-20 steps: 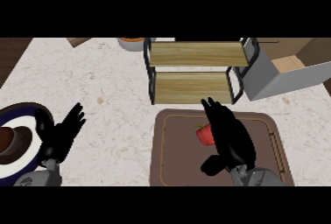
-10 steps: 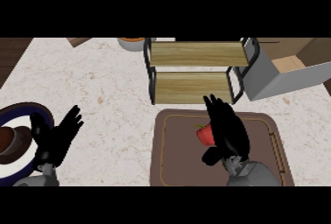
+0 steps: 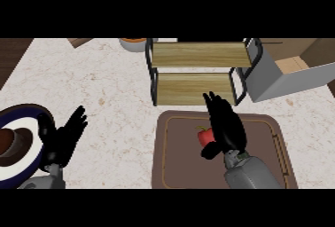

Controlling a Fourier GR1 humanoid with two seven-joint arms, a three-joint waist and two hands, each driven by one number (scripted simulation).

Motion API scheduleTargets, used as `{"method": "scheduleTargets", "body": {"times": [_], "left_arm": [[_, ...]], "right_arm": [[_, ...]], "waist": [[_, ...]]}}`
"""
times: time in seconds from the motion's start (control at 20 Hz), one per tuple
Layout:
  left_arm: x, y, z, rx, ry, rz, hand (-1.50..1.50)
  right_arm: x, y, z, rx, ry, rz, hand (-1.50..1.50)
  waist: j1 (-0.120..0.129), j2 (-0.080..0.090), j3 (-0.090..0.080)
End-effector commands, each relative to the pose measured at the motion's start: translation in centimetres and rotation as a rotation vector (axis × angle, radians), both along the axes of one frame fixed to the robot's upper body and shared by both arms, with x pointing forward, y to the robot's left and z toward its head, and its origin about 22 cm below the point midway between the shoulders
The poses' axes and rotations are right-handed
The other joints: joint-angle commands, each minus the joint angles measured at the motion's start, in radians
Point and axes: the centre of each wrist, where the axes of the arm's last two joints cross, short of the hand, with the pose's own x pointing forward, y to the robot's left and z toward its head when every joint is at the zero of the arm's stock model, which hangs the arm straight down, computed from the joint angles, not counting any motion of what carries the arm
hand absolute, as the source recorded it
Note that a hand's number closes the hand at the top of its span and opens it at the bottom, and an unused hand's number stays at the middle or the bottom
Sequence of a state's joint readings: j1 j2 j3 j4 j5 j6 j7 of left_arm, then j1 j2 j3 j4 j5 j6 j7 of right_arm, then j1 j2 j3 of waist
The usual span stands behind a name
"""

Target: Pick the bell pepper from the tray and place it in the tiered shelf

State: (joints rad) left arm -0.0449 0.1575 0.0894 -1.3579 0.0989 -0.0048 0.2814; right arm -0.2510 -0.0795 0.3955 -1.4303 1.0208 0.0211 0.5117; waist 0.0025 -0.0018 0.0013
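Counter (image 3: 104, 84): pale speckled stone top, filling most of the frame.

Tiered shelf (image 3: 200, 71): upper centre; dark metal frame with two wooden levels, the lower level nearer the tray.

Tray (image 3: 262, 146): brown, rounded corners, lower centre to lower right, just below the shelf.

Grey box (image 3: 281, 80): open-topped, upper right, just beside the shelf's right side.

Plate (image 3: 16, 168): dark blue rim with white inside, at the left edge, partly cut off; a brown round item (image 3: 9, 144) sits on it.

Right hand (image 3: 226, 128): black, on a grey forearm rising from the lower edge, over the middle of the tray. Fingers straight and pointing toward the shelf, thumb set off to the left; nothing is enclosed. The palm lies against the right side of the bell pepper.

Left hand (image 3: 62, 139): black, lower left, over the counter at the plate's right rim. Fingers straight and spread, pointing up; holds nothing.

Bell pepper (image 3: 204, 135): red, on the tray near its centre, partly hidden by the right hand.

Bowl (image 3: 134, 43): small, grey with orange rim, top edge, left of the shelf.
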Motion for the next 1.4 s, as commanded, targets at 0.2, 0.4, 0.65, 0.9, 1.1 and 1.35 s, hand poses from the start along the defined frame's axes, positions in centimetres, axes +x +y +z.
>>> {"method": "scheduleTargets", "body": {"times": [0.2, 0.4, 0.65, 0.9, 1.1, 1.35], "left_arm": [[0.6, -0.2, -0.3, -0.008, 0.012, -0.006, 0.0], [0.9, 0.5, -0.3, -0.003, 0.003, 0.001, 0.0], [-0.3, 1.0, 0.8, -0.004, 0.016, -0.005, 0.0], [0.3, 0.0, -0.7, -0.006, 0.025, -0.005, 0.0], [0.6, 0.5, -0.5, -0.006, 0.03, -0.026, 0.0], [0.0, 0.4, -0.5, -0.008, 0.026, -0.022, 0.0]], "right_arm": [[-0.2, -0.1, -1.8, -0.072, 0.095, 0.114, 1.5], [0.5, -0.6, -2.8, -0.118, 0.131, 0.242, 1.5], [0.0, 1.5, -3.7, -0.052, 0.08, 0.26, 1.5], [-2.8, 5.2, -3.2, 0.053, 0.104, 0.263, 1.5], [-4.2, 9.0, -0.9, 0.125, 0.268, 0.212, 1.5], [-7.1, 12.2, 5.2, 0.283, 0.055, 0.215, 1.5]], "waist": [[-0.004, 0.002, -0.002], [-0.002, 0.003, -0.001], [0.002, 0.002, -0.001], [0.005, 0.003, -0.001], [0.032, 0.006, -0.001], [0.014, -0.001, -0.002]]}}
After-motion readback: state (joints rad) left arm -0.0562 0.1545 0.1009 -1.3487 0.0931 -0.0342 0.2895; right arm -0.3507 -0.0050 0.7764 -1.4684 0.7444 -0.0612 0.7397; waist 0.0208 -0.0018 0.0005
